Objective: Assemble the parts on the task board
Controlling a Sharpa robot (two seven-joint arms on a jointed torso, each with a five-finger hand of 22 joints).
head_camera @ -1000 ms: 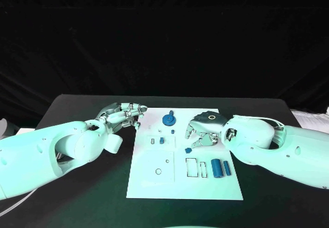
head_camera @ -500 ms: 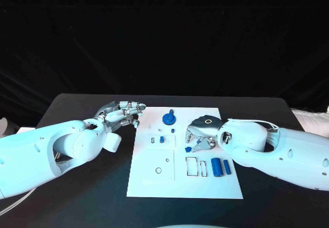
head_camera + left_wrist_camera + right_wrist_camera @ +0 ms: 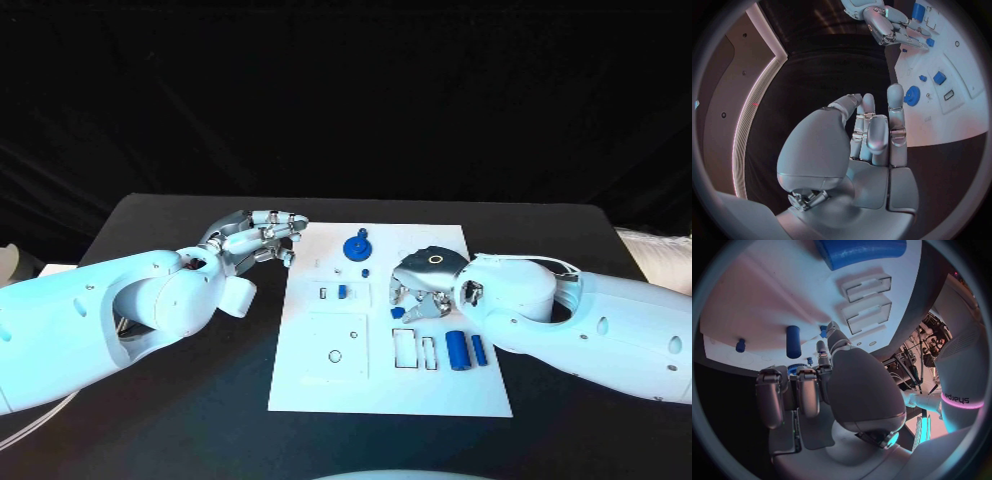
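We see a black table (image 3: 188, 400) with a black curtain (image 3: 346, 100) hanging just behind its far edge.

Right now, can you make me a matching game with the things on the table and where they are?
Things:
1. left hand
2. right hand
3. round blue part
4. two blue cylinders

Places:
A. lying side by side near the task board's right edge
B. over the black table, just off the board's left edge
C. near the board's far edge
D. over the middle of the board, fingers pointing down

Pairs: 1-B, 2-D, 3-C, 4-A
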